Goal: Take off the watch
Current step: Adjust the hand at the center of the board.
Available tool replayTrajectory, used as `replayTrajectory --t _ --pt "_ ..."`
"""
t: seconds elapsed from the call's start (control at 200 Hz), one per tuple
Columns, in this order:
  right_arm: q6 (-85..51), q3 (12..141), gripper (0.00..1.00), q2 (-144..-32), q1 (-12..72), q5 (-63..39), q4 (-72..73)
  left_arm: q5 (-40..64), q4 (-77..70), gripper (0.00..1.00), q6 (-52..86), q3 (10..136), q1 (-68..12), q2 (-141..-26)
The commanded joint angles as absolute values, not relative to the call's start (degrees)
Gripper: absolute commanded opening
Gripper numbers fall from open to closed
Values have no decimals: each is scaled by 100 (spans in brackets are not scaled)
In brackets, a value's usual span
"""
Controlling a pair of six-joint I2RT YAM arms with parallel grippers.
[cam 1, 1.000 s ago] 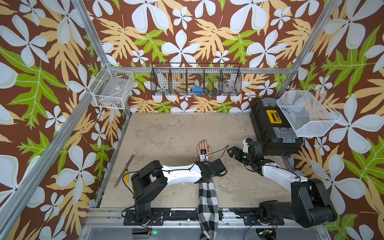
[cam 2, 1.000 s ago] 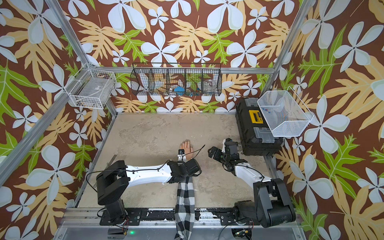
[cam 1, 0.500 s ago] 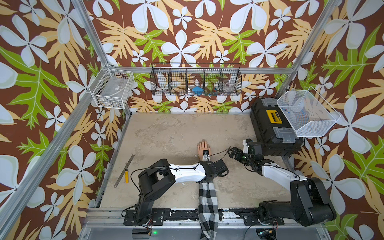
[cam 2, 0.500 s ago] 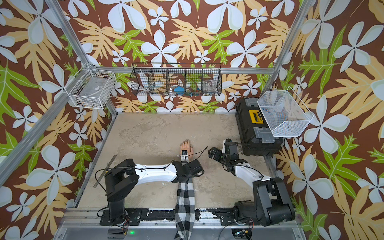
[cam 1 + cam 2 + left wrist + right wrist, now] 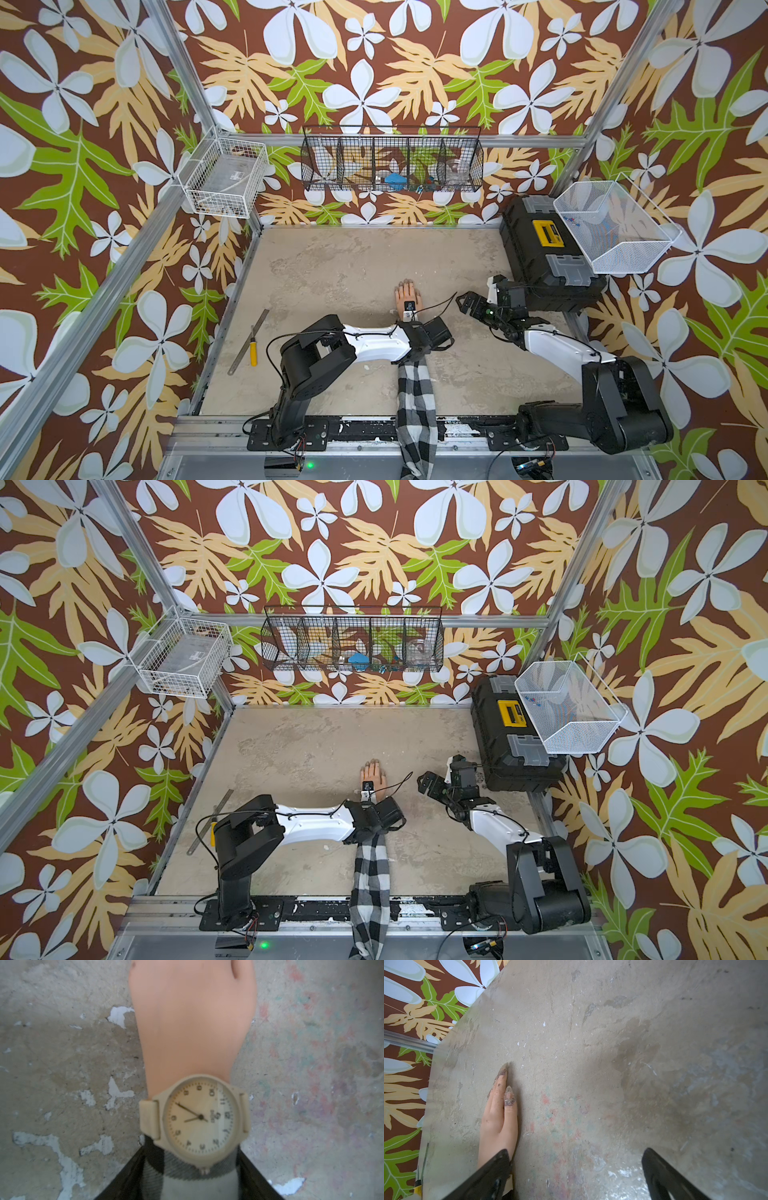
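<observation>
You are looking at the small wristwatch with the round cream dial and pale beige strap (image 5: 199,1120). It is sitting fastened around the wrist of the flesh-coloured mannequin hand (image 5: 191,1022), right at the edge of the black-and-white checked sleeve (image 5: 415,395). The hand is lying palm down near the middle of the worn beige tabletop (image 5: 332,266), with its painted nails pointing toward the back wall.

Your left gripper (image 5: 191,1153) is reaching down over that wrist. Its dark fingers (image 5: 124,1178) are standing apart, one on each side of the sleeve, with the tips just beside the strap. Whether they are pressing on the strap or the sleeve, you cannot tell from these views.

Your right gripper (image 5: 577,1151) is hanging over bare tabletop to the right of the mannequin hand, apart from it, with its jaws spread wide.

A flat metal ruler (image 5: 249,343) and a yellow-handled tool (image 5: 253,355) are lying together near the table's left edge, well apart from the hand. A black toolbox with a yellow latch (image 5: 540,249) is standing at the right rear corner, just behind the right gripper.
</observation>
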State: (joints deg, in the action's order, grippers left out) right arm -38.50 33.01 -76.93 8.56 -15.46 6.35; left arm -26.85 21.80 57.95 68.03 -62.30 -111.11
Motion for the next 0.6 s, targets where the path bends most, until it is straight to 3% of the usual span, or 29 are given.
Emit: replayTrajectory --t 0.0,0.24,0.45,0.596 --pt "-3811 3340 100 -7682 853 -1599 644 -2571 2203 59 5717 6755 -6214 -11147" --pt "-3801 3341 100 -7666 854 -1616 635 -2558 2162 37 5649 6725 -6214 -11078" --pt "-3816 3322 100 -7783 853 -1848 786 -2580 2180 32 5516 6768 -6214 -10878" --pt "-3921 3262 100 -7945 853 -2538 1225 -2532 2184 32 5444 6801 -6214 -10729"
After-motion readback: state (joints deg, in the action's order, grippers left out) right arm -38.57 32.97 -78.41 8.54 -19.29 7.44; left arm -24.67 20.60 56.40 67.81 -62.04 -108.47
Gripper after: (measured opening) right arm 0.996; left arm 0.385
